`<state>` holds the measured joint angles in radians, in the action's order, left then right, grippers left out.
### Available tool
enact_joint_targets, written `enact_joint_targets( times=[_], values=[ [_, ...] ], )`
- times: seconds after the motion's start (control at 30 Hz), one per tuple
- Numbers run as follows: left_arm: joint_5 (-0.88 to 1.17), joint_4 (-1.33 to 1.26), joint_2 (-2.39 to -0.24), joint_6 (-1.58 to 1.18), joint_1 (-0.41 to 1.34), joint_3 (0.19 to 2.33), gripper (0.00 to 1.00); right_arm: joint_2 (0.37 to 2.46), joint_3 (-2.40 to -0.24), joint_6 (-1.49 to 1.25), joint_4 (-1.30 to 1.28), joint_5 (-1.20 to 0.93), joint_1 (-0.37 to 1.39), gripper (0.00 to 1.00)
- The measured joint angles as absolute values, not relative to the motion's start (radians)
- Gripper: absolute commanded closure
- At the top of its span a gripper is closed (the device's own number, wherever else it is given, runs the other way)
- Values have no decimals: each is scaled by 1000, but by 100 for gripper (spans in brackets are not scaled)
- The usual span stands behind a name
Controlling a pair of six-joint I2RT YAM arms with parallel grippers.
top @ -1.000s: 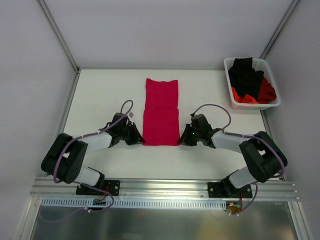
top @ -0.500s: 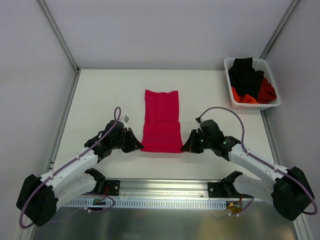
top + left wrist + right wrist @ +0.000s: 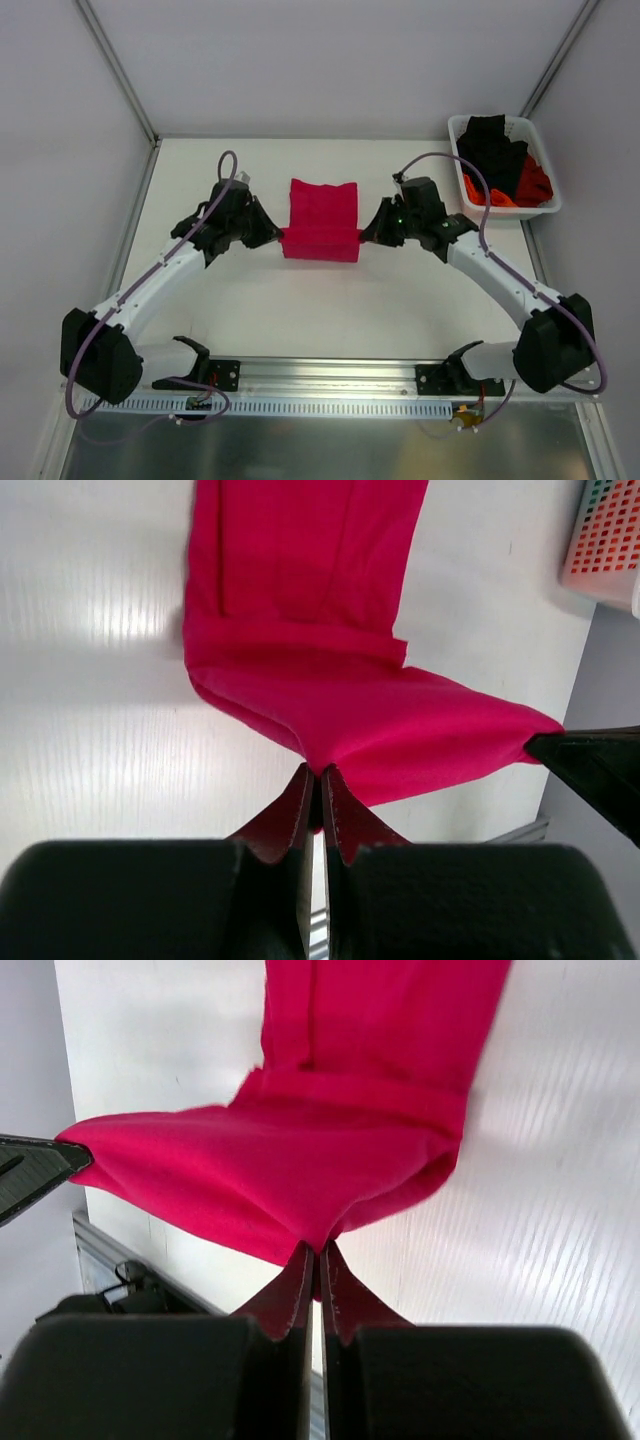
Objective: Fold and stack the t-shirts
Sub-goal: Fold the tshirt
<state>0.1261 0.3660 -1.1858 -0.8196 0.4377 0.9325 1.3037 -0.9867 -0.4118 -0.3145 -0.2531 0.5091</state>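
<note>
A crimson-pink t-shirt lies folded lengthwise in the middle of the table, its near end lifted and carried back over the far part. My left gripper is shut on the lifted edge's left corner, and my right gripper is shut on its right corner. In the left wrist view the crimson-pink t-shirt stretches from my left gripper across to the right gripper's tip. In the right wrist view the crimson-pink t-shirt hangs from my right gripper. Black and orange-red t-shirts are heaped in the basket.
A white plastic basket stands at the table's far right corner, by the right wall. Grey walls and metal frame posts close the table on three sides. An aluminium rail runs along the near edge, where the arm bases are bolted.
Both grippers have carried the shirt's near edge up and away from the arms, over the far half. The visible cloth is now about two-thirds as long as before.
</note>
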Motion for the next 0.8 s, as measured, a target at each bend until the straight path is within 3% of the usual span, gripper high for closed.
enact_joint_targets(
  times=[0.8],
  values=[
    [186, 318, -1816, -701, 315, 1425, 100, 1885, -1469, -319, -274, -385, 321, 100]
  ],
)
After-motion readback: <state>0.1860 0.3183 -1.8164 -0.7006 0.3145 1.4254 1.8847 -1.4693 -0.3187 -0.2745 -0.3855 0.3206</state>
